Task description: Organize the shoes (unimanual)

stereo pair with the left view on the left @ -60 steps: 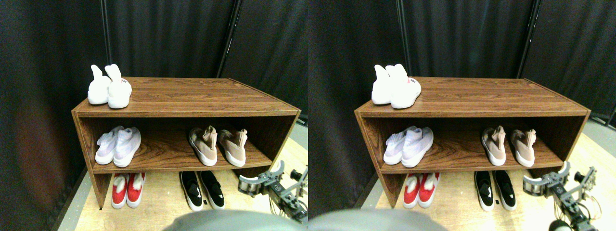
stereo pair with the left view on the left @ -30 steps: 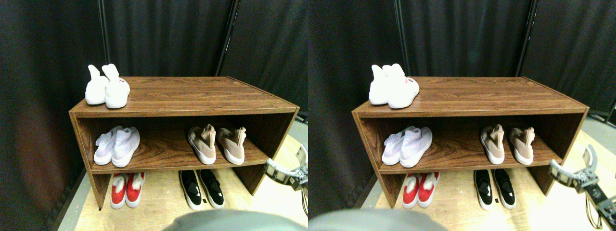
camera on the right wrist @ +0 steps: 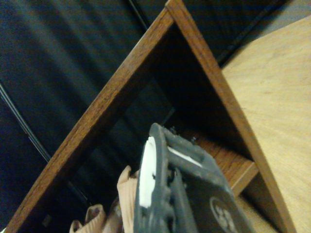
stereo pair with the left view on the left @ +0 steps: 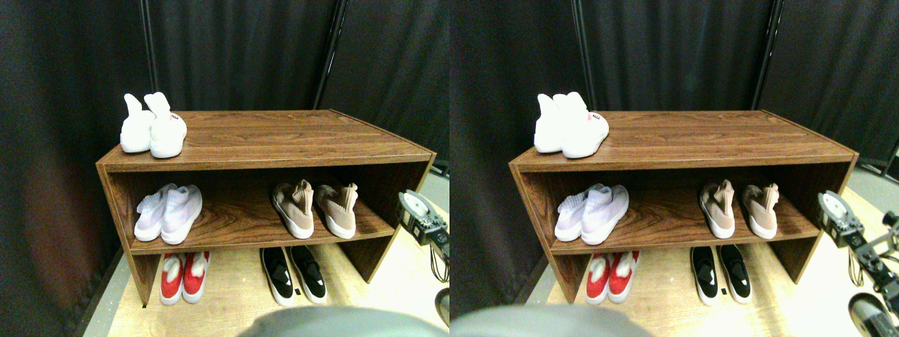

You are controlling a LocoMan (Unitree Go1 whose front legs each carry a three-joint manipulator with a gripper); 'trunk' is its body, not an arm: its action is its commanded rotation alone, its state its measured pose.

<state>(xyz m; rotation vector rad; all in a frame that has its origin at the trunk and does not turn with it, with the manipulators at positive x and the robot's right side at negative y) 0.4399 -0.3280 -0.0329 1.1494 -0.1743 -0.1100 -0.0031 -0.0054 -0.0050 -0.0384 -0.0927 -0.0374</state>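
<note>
Two shoes (stereo pair with the left view on the left: 316,208) mid-shelf, right gripper (stereo pair with the left view on the left: 416,213) cropped, fingers unreadable.

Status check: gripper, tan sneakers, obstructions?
Right gripper off shelf's right end, empty. Beige-tan knit sneakers paired on middle shelf, untouched. Nothing blocking.

Beige shoes (stereo pair with the left view on the left: 316,208) paired on middle shelf (stereo pair with the left view on the left: 239,225)

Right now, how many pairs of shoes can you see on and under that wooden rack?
5 pairs. White pair on the rack's top; lilac-white pair and beige-tan pair on the middle shelf; red pair and black pair on the floor beneath. None seem hidden.
</note>
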